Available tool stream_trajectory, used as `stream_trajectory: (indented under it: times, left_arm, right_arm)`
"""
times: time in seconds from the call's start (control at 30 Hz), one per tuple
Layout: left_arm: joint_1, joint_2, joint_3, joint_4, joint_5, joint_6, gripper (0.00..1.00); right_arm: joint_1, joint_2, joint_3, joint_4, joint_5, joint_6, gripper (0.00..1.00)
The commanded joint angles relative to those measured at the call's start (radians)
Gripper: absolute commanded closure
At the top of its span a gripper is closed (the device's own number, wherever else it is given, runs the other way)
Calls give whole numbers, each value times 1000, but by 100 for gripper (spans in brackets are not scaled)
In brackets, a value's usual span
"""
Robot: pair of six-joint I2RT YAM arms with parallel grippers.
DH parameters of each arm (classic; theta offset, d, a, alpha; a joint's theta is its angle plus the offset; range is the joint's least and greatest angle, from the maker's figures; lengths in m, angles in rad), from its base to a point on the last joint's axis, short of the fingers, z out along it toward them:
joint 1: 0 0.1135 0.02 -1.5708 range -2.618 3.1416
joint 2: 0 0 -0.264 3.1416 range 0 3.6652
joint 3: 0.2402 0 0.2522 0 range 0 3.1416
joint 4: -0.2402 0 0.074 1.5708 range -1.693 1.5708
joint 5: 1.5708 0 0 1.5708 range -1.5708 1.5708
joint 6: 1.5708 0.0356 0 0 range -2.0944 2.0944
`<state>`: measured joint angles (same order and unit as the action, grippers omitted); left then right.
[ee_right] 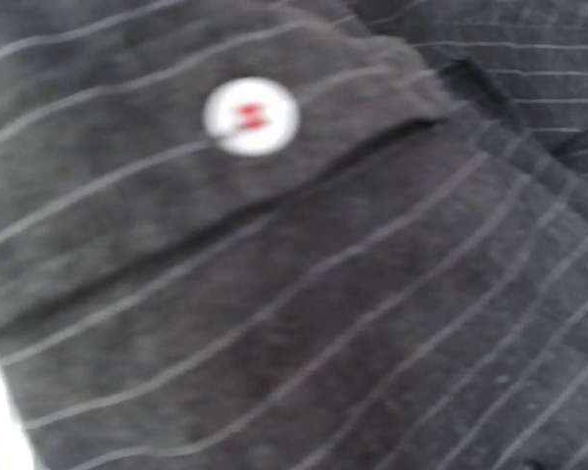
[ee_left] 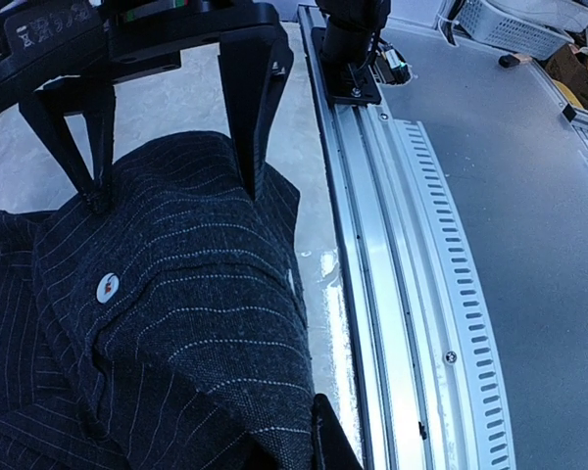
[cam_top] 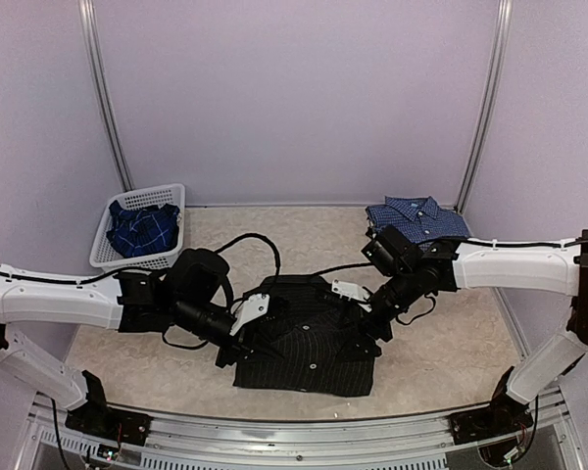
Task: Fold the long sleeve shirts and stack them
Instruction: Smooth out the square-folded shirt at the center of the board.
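The black pinstriped shirt (cam_top: 309,348) lies partly folded at the table's middle front. My left gripper (cam_top: 239,338) is at its left edge. In the left wrist view a raised fold of the shirt (ee_left: 196,294) covers the jaws, which look shut on it beside one black finger (ee_left: 330,441). My right gripper (cam_top: 369,325) is on the shirt's right side. Seen from the left wrist, it (ee_left: 176,186) stands open, its fingertips on the cloth either side of a hump. The right wrist view shows only close cloth and a white button (ee_right: 251,116). The blue-and-white checked shirt (cam_top: 416,217) lies folded at the back right. The darker plaid shirt (cam_top: 143,228) is bunched in the basket.
The white lattice basket (cam_top: 106,250) stands at the back left. Black cables (cam_top: 255,240) run over the table behind the shirt. The metal rail (ee_left: 392,245) lines the near edge, with the right arm's base (ee_left: 348,59) bolted to it. Walls close three sides.
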<state>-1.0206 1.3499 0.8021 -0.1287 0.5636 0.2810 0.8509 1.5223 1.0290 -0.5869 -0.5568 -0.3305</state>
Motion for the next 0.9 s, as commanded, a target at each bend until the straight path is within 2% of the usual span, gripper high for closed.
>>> stream_trajectory:
  times: [0.0,0.27,0.43,0.57,0.67,0.87]
  left_arm:
    - [-18,-12,-14,-5,6,22,93]
    - [-41,28,-7,-39,-29,32,93]
    - [-38,22,-7,-34,-42,34,94]
    - [-32,6,-16,-19,-44,25,94]
    - [-26,-1,-26,-2,-41,12,94]
    - [-23,-15,-50,23,-60,-1,95]
  right_arm:
    - [9,4,1,27,85,14,6]
    - [7,32,13,15,122,-3,2]
    - [11,56,-7,4,54,14,9]
    - [19,37,-44,8,15,38,25]
    - [19,19,-52,-6,-4,63,45]
    - [21,-21,-44,-59,-11,151,73]
